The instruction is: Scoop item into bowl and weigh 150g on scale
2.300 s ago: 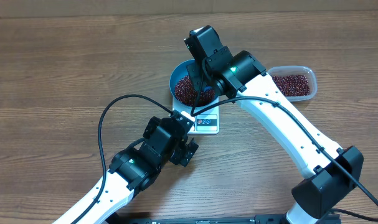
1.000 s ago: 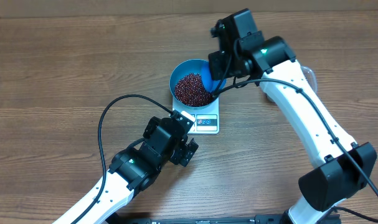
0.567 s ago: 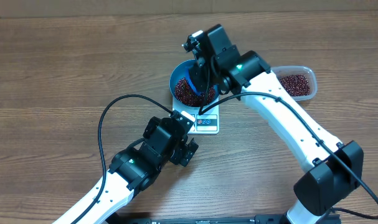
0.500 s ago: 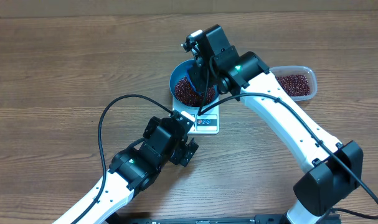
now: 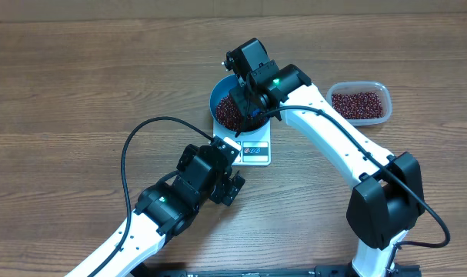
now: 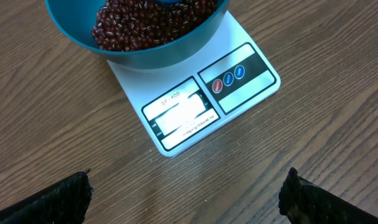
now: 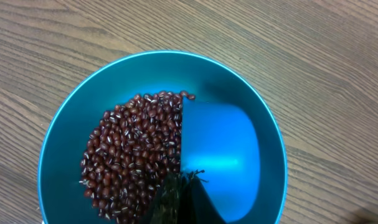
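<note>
**Scoop in bowl, supply tub off to the right arm's side**

The small dark red-brown beans [image 7: 132, 149] lie in two places. One heap fills one half of the round, deep bright-blue bowl [image 7: 238, 87]. The rest sit in the clear rounded-rectangular plastic tub [image 5: 359, 85].

The bowl stands on the small flat white rectangular kitchen scale [image 6: 238, 81]. Glare washes out the scale's display window [image 6: 179, 115], so the weight cannot be read.

The small blue scoop [image 7: 223, 155] is inside the bowl, just beside the heap, and its visible face shows no beans. Its cup lies directly ahead of the right fingers [image 7: 173, 199], which are closed, apparently on the scoop's hidden handle. The scoop's long axis thus runs from those fingers out across the bowl.

The tub lies well apart from the bowl, across the wooden surface [image 5: 79, 92] on the right arm's side. The right arm is nearer to it and carries the tool, so any further scooping would fall to that arm, swinging outward.

The left fingers [image 6: 64, 199] are spread wide and empty, hovering near the scale's display edge and touching nothing.
</note>
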`<state>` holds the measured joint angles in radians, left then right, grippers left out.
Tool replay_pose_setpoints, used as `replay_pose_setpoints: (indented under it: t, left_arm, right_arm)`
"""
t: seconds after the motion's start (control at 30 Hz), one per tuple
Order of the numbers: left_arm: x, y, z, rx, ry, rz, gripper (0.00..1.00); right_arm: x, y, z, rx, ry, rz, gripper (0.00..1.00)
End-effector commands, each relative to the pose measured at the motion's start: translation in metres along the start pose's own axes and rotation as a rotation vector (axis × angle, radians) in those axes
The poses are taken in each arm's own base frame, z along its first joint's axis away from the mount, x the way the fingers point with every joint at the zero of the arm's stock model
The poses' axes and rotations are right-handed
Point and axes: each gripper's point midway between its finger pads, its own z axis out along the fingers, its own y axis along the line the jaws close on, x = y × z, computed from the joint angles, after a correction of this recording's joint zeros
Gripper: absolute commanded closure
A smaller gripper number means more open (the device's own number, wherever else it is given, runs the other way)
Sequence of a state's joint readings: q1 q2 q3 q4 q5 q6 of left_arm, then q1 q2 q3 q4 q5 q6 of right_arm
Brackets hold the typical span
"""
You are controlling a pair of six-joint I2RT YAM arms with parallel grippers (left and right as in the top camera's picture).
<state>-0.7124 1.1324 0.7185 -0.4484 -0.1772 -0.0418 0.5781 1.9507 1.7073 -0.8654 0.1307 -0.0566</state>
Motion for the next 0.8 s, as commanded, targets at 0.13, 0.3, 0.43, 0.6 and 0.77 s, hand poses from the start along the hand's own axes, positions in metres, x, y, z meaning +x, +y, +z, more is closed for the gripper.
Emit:
replay_pose_setpoints:
  t: [0.13,0.3,0.43,0.6,0.77]
  left_arm:
    - [0.003,0.004,0.000,-0.017,0.002,0.016,0.01]
    - [0.003,0.004,0.000,-0.017,0.002,0.016,0.00]
    - [0.003,0.004,0.000,-0.017,0.002,0.016,0.00]
    - [0.003,0.004,0.000,-0.017,0.002,0.016,0.00]
    - [0.003,0.004,0.000,-0.017,0.002,0.016,0.00]
  right_arm:
    - [-0.002,0.014,-0.007,-0.055,-0.011,-0.002,0.96]
    - [-0.017,0.024,-0.032,-0.137,-0.081,0.024,0.96]
    - [-0.024,0.018,-0.045,-0.134,-0.111,0.047,0.96]
    - [-0.025,0.004,-0.050,-0.123,-0.116,0.139,0.96]
    - [-0.026,-0.010,-0.058,-0.148,-0.123,0.250,0.96]
